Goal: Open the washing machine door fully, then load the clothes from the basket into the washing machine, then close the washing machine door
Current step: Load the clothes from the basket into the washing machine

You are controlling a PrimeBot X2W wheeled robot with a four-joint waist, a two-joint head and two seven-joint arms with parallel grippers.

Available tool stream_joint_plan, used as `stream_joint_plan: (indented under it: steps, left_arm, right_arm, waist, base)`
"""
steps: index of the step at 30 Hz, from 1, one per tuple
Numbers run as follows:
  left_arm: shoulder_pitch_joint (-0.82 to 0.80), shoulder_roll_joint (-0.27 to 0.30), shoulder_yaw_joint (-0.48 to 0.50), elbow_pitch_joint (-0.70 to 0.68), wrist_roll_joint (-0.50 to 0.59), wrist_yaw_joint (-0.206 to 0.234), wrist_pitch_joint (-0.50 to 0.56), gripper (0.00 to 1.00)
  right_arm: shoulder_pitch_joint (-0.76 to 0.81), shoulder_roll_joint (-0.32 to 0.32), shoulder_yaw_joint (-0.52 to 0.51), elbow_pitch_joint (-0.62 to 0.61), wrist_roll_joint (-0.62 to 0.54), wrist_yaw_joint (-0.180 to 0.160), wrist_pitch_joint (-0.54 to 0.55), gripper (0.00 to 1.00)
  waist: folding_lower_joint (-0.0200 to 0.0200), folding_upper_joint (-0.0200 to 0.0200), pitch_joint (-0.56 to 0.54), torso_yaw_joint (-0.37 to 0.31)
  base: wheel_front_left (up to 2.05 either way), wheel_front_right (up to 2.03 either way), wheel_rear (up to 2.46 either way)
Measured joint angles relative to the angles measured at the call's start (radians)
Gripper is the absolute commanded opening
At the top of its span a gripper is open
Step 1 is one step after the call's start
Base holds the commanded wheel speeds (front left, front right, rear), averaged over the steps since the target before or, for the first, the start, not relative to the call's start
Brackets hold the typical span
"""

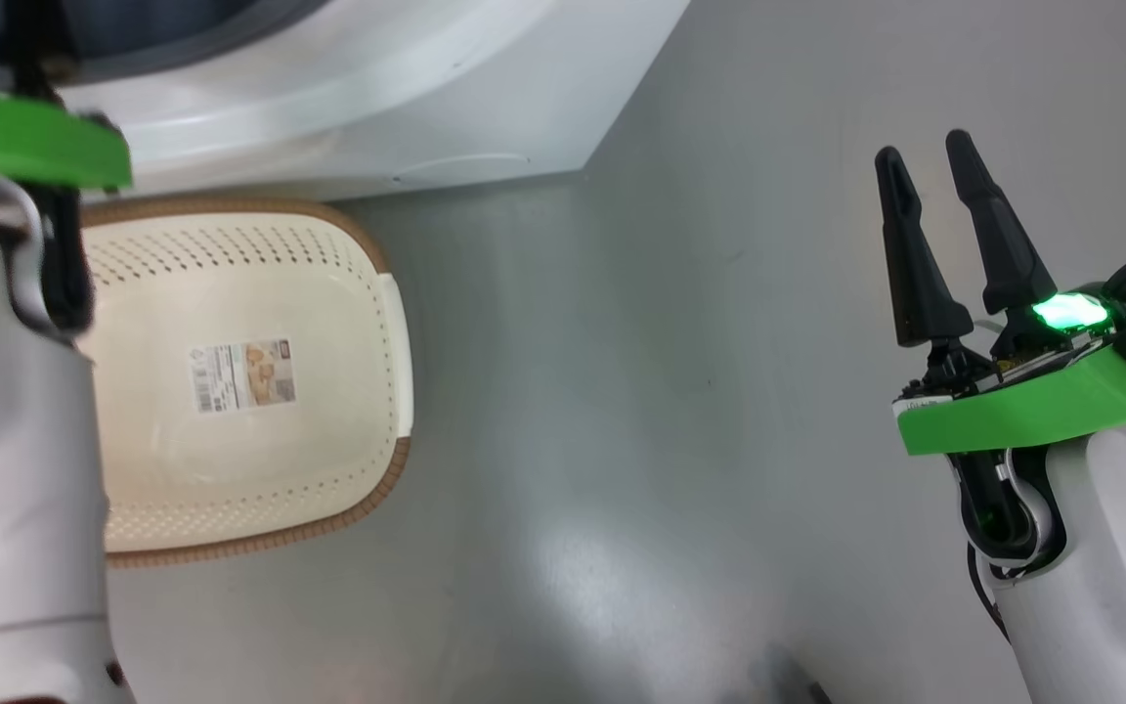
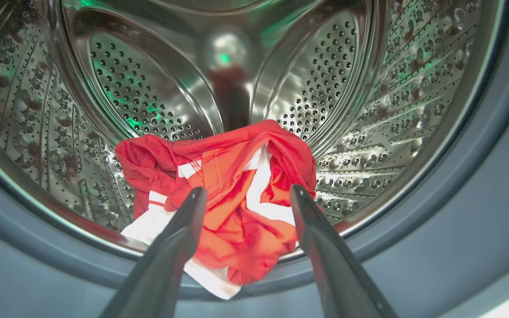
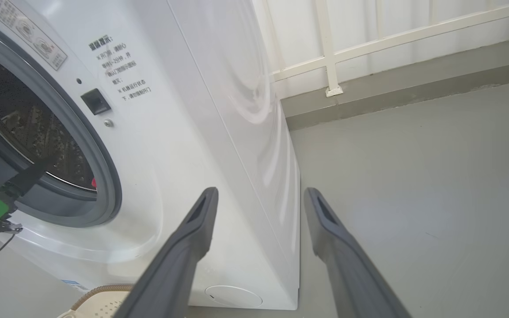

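**Dark-fingered left gripper (image 2: 248,189) faces the load**

Empty and spread, it points into the perforated steel drum (image 2: 369,88). Bright red, white-striped clothes (image 2: 219,163) lie straight ahead between its fingers. They are heaped on the drum's front lip, a white hem draped over the grey rubber gasket (image 2: 480,185). Right gripper (image 1: 923,147), parted and empty, hovers well apart; the left arm is nearer.

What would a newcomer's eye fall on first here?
The bright red, white-striped clothes bunched at the mouth of the perforated steel drum, a white edge spilling over its lip, framed by the open left gripper. The cream-white perforated basket with brown rim sits empty on the grey floor before the white washing machine.
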Motion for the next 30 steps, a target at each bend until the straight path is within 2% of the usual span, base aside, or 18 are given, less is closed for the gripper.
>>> stream_joint_plan:
  steps: [11, 30]
  left_arm:
    - [0.272, -0.038, 0.001, -0.145, -0.029, -0.007, 0.0, 1.0]
    - [0.67, -0.057, -0.009, -0.323, -0.081, -0.008, 0.0, 1.0]
  right_arm:
    - [0.065, -0.014, -0.002, 0.034, 0.0, 0.0, 0.0, 1.0]
    - [0.205, -0.049, 0.005, 0.083, 0.012, 0.0, 0.0, 1.0]
  waist:
    - [0.0, 0.0, -0.133, 0.021]
    - [0.0, 0.0, -0.374, 0.075]
  base:
    - [0.0, 0.0, 0.0]
    - [0.0, 0.0, 0.0]
